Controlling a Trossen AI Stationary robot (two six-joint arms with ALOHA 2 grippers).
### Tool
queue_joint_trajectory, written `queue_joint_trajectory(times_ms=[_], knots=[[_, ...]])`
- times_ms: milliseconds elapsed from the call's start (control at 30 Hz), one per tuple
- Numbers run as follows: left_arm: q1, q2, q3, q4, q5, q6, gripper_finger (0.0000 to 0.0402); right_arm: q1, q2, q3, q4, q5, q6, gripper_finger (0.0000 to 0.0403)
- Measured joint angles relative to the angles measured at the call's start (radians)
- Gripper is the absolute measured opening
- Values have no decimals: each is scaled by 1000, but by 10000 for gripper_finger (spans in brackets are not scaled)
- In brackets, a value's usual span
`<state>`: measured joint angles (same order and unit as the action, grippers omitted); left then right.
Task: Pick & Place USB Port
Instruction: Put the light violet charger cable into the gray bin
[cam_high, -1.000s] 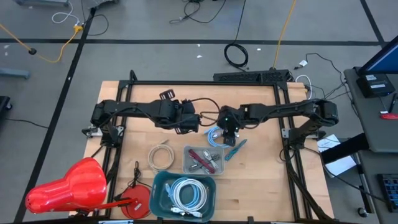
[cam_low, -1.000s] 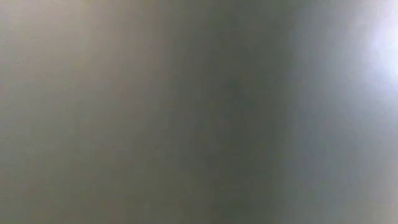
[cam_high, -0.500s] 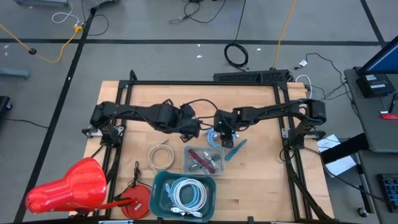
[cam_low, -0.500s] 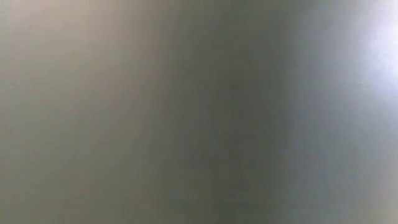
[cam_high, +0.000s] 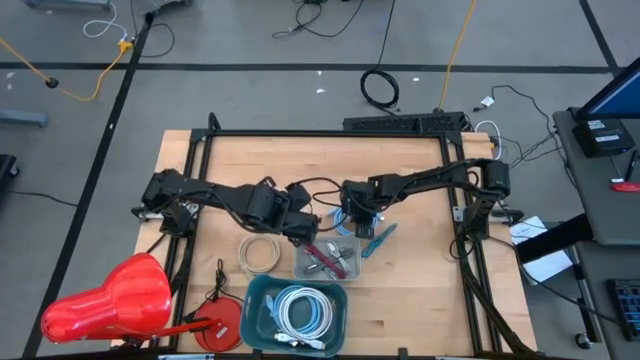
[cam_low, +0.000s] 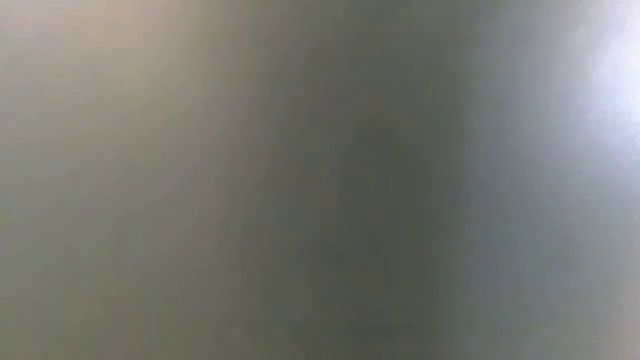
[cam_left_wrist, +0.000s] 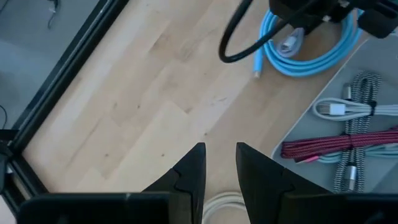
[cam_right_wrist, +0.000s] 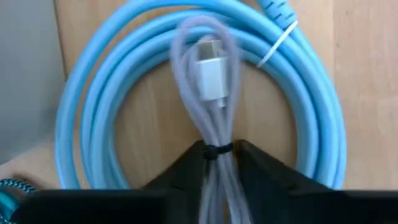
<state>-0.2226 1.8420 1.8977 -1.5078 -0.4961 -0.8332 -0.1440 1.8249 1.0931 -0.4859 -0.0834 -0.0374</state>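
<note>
While one right gripper (cam_right_wrist: 219, 155) pinches one grey cable (cam_right_wrist: 211, 106).

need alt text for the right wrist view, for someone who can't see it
The right gripper has its two dark fingers closed around a bundled pale grey USB cable, whose silver plug points away from the camera. The bundle lies inside a coiled light blue cable tied with a white zip tie, on the light wooden table.

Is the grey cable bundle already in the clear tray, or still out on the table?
Still out: the grey cable bundle lies on the blue cable coil, right gripper shut on it.
</note>
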Motion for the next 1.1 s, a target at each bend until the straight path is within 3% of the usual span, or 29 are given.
queue_joint_trajectory(times_ms=[100, 367, 567, 700, 933, 1100], knots=[[-6, 0, 0, 2, 0, -20, 92, 4, -14, -2, 1, 8, 2, 24], [-9, 0, 0, 25, -24, -37, 92, 9, -162, -1, -80, 113, 52, 23], [-8, 0, 0, 55, -54, -36, 92, 25, -304, 46, -184, 103, 141, 23], [0, 0, 0, 59, -55, -36, 92, 98, -357, 89, -204, 31, 267, 23], [6, -1, 0, 59, -58, -50, 92, 303, -297, 197, -69, 2, 428, 23], [6, -1, 0, 55, -55, -65, 92, 342, -176, 235, -5, -5, 449, 23]])
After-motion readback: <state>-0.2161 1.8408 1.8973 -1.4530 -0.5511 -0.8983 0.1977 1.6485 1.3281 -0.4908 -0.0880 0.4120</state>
